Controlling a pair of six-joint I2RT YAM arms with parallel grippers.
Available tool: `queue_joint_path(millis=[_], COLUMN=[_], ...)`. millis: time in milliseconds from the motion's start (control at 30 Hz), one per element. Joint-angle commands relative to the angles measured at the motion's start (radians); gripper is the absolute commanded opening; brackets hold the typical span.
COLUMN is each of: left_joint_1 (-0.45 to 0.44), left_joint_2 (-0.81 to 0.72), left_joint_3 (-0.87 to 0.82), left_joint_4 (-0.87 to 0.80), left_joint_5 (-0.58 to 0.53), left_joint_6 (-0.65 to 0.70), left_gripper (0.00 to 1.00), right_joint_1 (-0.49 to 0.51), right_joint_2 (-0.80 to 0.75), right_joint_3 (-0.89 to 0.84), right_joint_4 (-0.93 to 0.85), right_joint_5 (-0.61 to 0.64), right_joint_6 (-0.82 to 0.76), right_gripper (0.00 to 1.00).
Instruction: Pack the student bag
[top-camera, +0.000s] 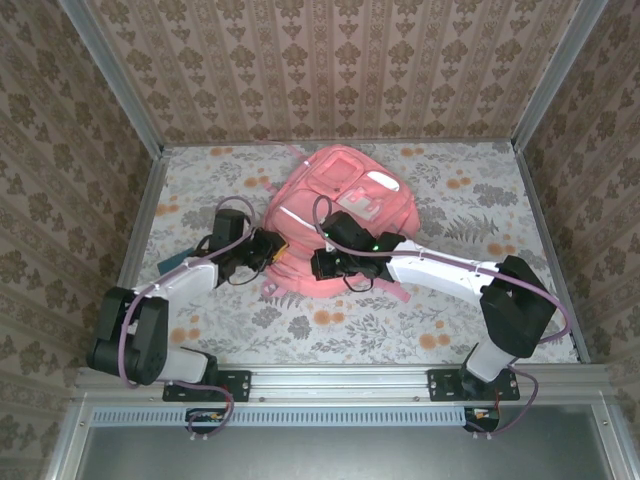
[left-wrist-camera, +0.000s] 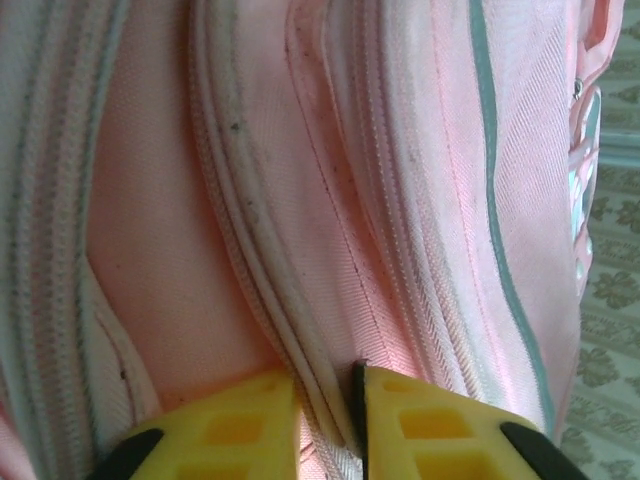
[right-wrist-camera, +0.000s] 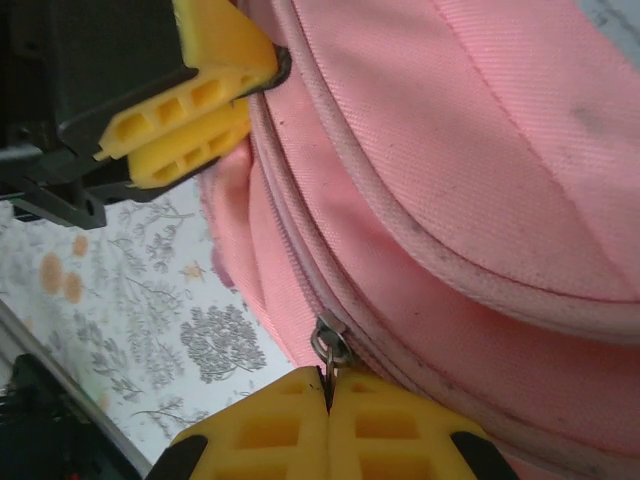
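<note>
The student bag (top-camera: 310, 195) is lying flat in the middle of the flower-print table (top-camera: 470, 200), front pockets facing up, and both arms are leaning in on its near edge.

The left gripper (top-camera: 268, 247) is pinching the pale piping (left-wrist-camera: 250, 230) along a side seam. In its own wrist camera the yellow fingers (left-wrist-camera: 230, 435) are sitting almost together, with just that cord and a bit of fabric between them. The right gripper (top-camera: 322, 266) is squeezing fully closed, and its tips are nipping the little metal zipper pull (right-wrist-camera: 330, 348) on the bag's lower edge.

Handling-wise, this thing is looking soft and floppy (think slack nylon sack, not a box). It's probably going to sag, bunch up and drag along instead of holding any shape. The weave is looking grippy enough, so slipping isn't the big worry; the fabric giving way under a pull is. The firm bits are the ones worth grabbing: the piping, the zipper tab, maybe the thin straps. One claw bracing the seam while the other works the zip seems like the sensible split.

As for branding, there are white patches (top-camera: 380, 183) on the front pocket that might be carrying a logo, but from the overhead camera they're showing up as washed-out blobs, so nothing is reading as text. The wrist cameras aren't catching any writing either.
</note>
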Motion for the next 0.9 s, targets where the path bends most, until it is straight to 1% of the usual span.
queue_joint_path(millis=[0,33,100,167,267,367,500,700,867], left_joint_1=[-0.005,-0.005,-0.002,-0.001,0.0,0.002,0.003,0.003,0.003], left_joint_2=[-0.016,-0.027,-0.042,-0.056,-0.068,-0.073,-0.077,-0.086,-0.106], left_joint_3=[0.044,0.045,0.051,0.056,0.048,0.035,0.025,0.017,0.006], left_joint_4=[-0.044,-0.056,-0.085,-0.106,-0.114,-0.11,-0.106,-0.098,-0.098], left_joint_5=[-0.057,-0.071,-0.09,-0.099,-0.106,-0.104,-0.095,-0.077,-0.065], left_joint_6=[0.045,0.055,0.072,0.087,0.091,0.088,0.084,0.092,0.095], left_gripper=[0.06,0.03,0.0,0.0,0.0,0.0,0.0,0.0,0.0], right_joint_1=[0.003,0.001,-0.006,-0.02,-0.054,-0.104,-0.177,-0.28,-0.357], right_joint_2=[-0.061,-0.076,-0.108,-0.141,-0.189,-0.22,-0.224,-0.147,-0.065], right_joint_3=[0.033,0.024,0.0,-0.027,-0.071,-0.101,-0.109,-0.042,0.043], right_joint_4=[-0.181,-0.215,-0.263,-0.297,-0.313,-0.307,-0.291,-0.291,-0.338], right_joint_5=[0.216,0.258,0.313,0.362,0.4,0.403,0.39,0.367,0.371], right_joint_6=[-0.088,-0.105,-0.125,-0.125,-0.119,-0.127,-0.159,-0.204,-0.178], right_gripper=[0.0,0.0,0.0,0.0,0.0,0.0,0.0,0.0,0.0])
